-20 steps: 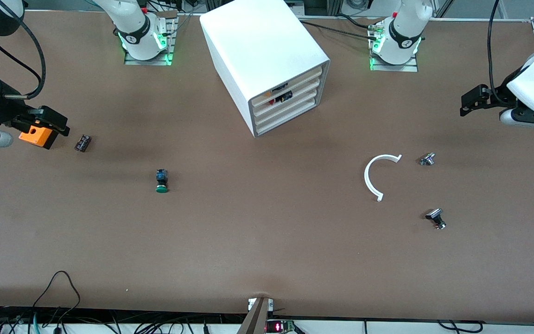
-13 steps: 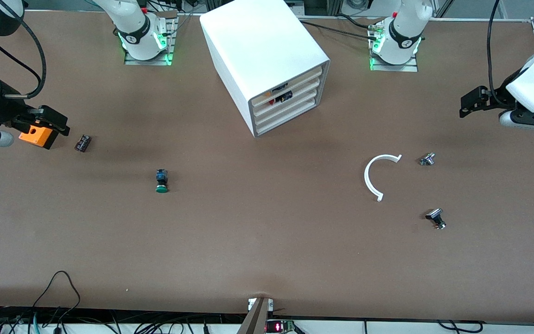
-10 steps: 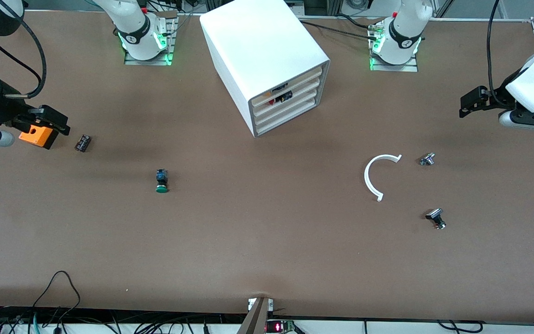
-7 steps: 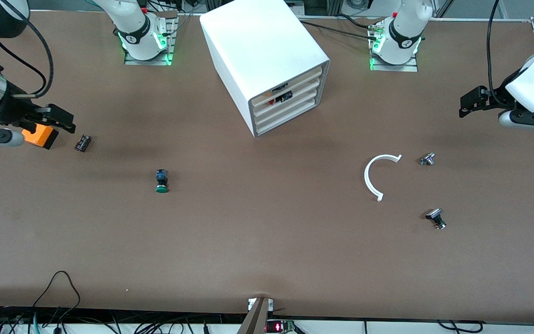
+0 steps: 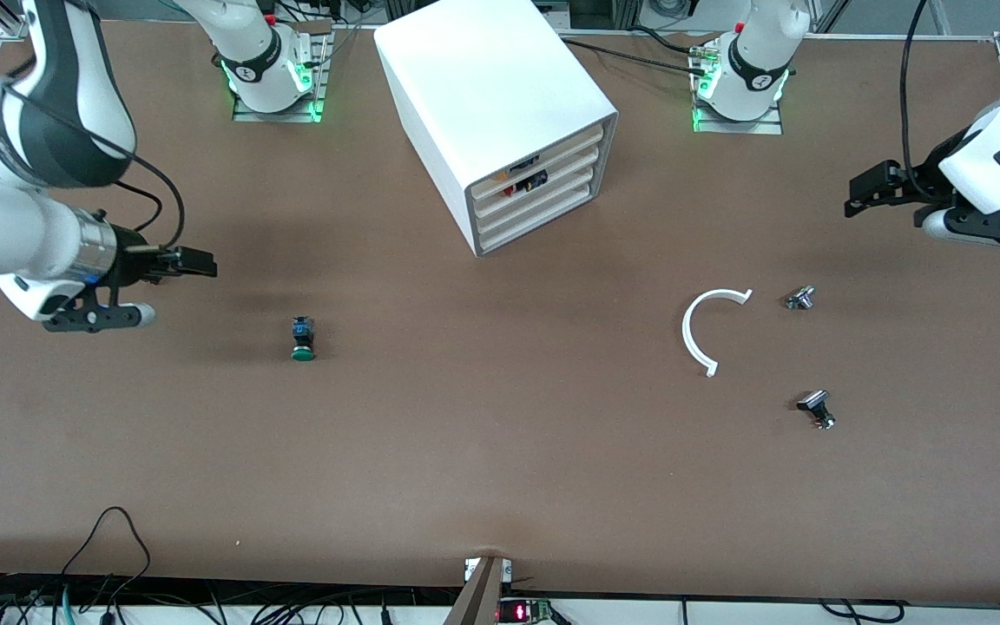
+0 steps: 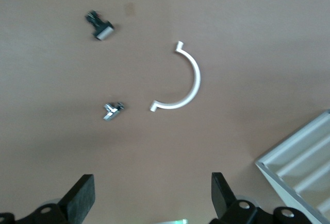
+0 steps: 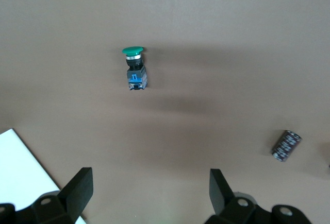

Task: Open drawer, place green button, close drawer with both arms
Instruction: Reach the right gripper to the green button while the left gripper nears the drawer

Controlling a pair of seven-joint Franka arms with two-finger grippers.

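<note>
Over the bare brown table toward the right arm's end, the right gripper (image 5: 192, 261) hangs with its black fingers (image 7: 77, 188) spread wide and nothing between them; the glossy white right arm (image 5: 23, 174) curves back from it to its base. The button (image 5: 302, 338) lies on its side on the matte tabletop, free of any grip, its round green cap pointing toward the front camera and its boxy black-blue body pointing toward the cabinet (image 5: 500, 113). In the right wrist view a small dark cylinder (image 7: 285, 145) lies well apart from the button. The left gripper (image 5: 869, 187) hangs over the left arm's end of the table, also released and empty, its flat black fingers (image 6: 80, 201) apart. Under it lie a thin white half-ring (image 5: 707, 330), a small silvery part (image 5: 800, 298) just beside the ring, and a black-and-silver part (image 5: 816, 408) nearer the front camera. The cabinet is a smooth white box with straight edges; its drawer (image 5: 537, 206), third of four shallow tiers, sits pushed in.
</note>
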